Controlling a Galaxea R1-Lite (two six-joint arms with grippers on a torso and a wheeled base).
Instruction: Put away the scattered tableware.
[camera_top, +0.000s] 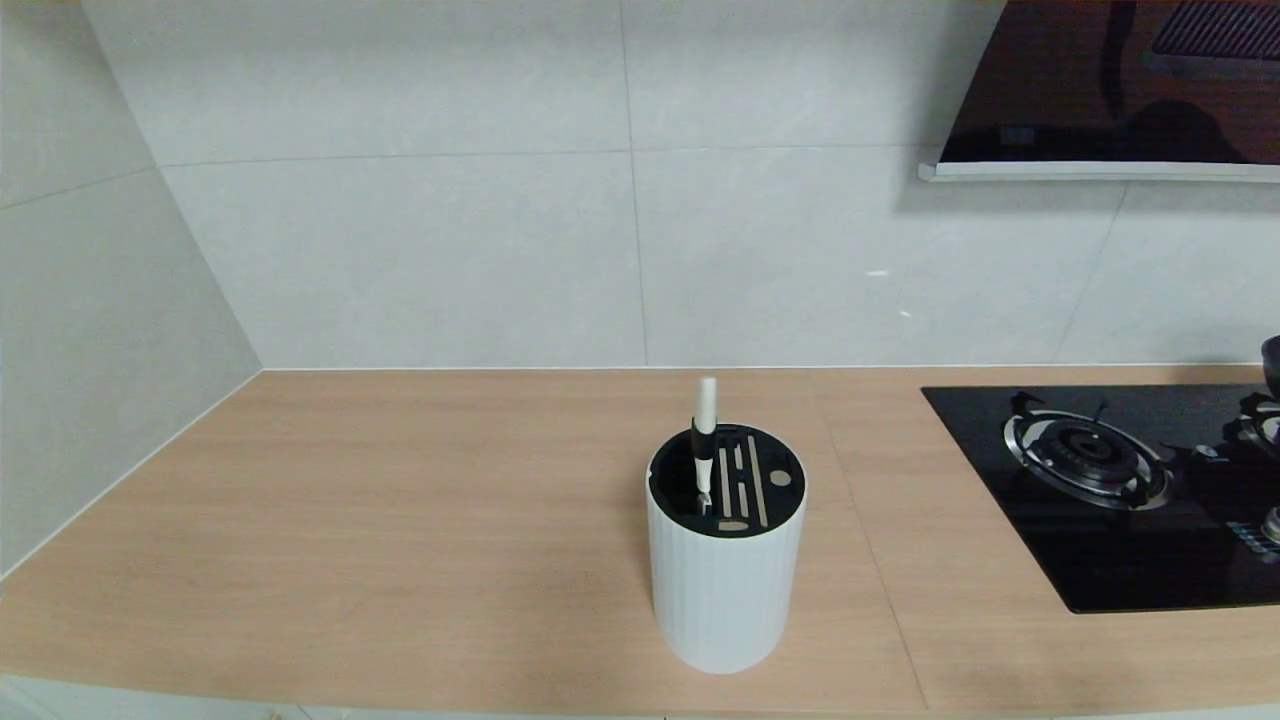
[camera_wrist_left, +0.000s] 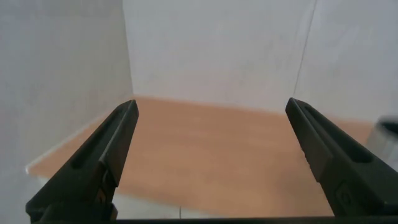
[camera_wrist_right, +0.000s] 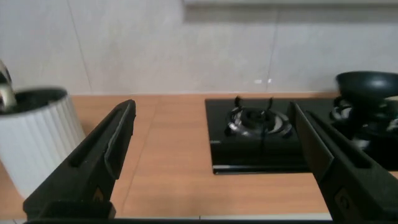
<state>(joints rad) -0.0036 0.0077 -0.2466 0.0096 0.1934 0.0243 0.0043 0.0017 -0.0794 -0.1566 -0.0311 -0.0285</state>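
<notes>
We see a kitchen: a black gas hob (camera_top: 1100, 550) sunk into the wooden tabletop (camera_top: 400, 520), a range hood (camera_top: 1110, 90) above, tiled walls (camera_top: 400, 250), and a slotted white knife holder (camera_top: 725, 590).

Left pincer (camera_wrist_left: 211, 146) and right pincer (camera_wrist_right: 214, 146) both hang spread wide, gripping nothing.

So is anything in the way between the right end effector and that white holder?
Nothing visible. Only countertop lies between the right end effector and the white holder; the stove sits off to the side.

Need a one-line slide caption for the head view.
White ribbed utensil holder on a wooden counter, one white-handled utensil standing in it, gas hob to its right.
</notes>
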